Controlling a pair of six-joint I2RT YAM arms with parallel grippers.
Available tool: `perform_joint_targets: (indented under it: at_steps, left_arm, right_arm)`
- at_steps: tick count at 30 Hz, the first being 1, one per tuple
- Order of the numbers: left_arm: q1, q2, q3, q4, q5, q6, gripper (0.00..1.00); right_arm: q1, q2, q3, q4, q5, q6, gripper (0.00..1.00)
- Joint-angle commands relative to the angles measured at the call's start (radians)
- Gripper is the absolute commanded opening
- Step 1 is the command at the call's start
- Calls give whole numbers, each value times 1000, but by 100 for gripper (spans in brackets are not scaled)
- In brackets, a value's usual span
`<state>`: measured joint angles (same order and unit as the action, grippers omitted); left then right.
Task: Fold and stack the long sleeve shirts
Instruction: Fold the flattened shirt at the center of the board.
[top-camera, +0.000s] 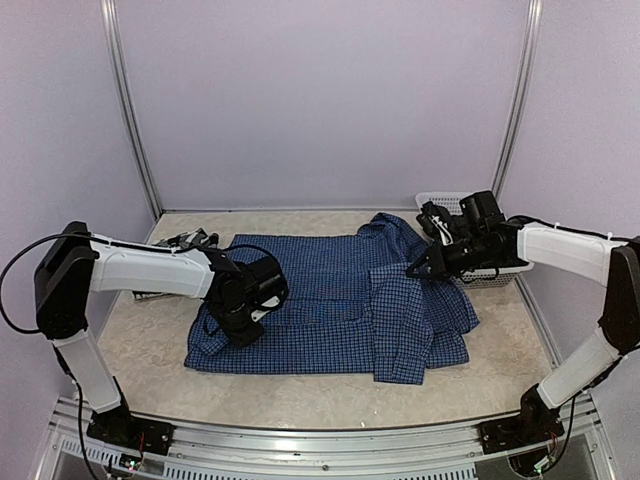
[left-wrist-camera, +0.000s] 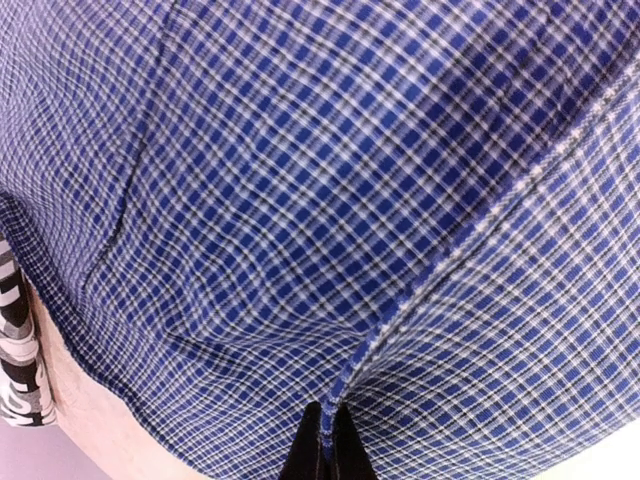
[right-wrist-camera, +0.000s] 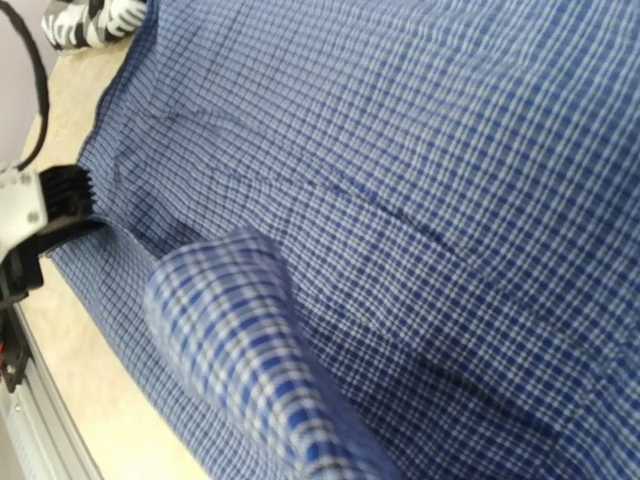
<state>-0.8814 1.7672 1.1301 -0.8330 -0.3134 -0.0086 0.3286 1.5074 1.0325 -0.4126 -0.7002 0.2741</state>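
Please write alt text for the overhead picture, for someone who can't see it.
A blue checked shirt lies spread on a table between two white robot arms; the left tool pinches its near left edge, the right tool holds up a fold on its right. A white basket sits behind.

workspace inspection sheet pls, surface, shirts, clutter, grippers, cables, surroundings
surface: beige speckled table, largely covered by cloth
job's things: blue check shirt spread across the middle, its right side partly folded over; black-and-white printed cloth bunched at far left, mostly hidden
clutter: white basket at far right, behind the right arm
grippers: left gripper pinched shut on a seam of the blue check shirt; right gripper seems shut on a lifted fold, fingers hidden in its wrist view
cables: black cable looping by the left arm
surroundings: lilac walls, metal frame posts
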Motion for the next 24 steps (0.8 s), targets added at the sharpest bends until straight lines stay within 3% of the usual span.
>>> perform_joint_targets:
  at_steps: [1,24]
  left_arm:
    - [33,-26,64,-19,14,46,0]
    - [112,81,178,-39,16,90,0]
  right_arm:
    - [-13,-61,78,-112,68,-44,0]
    - [-37,119,245,-122,98,-89,0]
